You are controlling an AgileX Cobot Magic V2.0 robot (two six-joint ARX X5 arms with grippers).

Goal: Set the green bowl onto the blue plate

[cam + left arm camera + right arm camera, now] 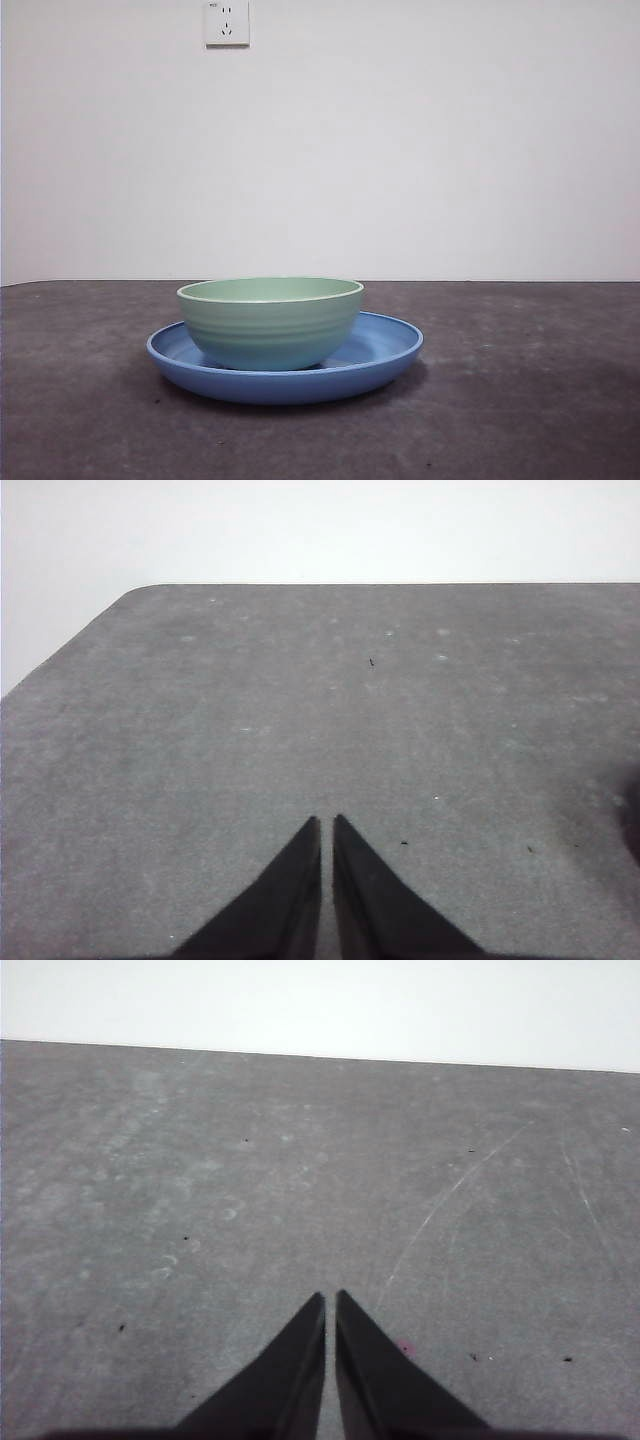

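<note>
The green bowl (270, 322) stands upright inside the blue plate (385, 350), a little left of the plate's middle, on the dark grey table in the front view. Neither arm shows in that view. In the left wrist view my left gripper (327, 825) is shut over bare table with nothing between its jaws. My right gripper (330, 1300) is likewise shut over bare table in the right wrist view. Neither wrist view shows the bowl or the plate.
A white wall with a power socket (226, 22) stands behind the table. The table's far edge and a rounded corner (140, 590) show in the left wrist view. Grey tabletop (540, 400) stretches on both sides of the plate.
</note>
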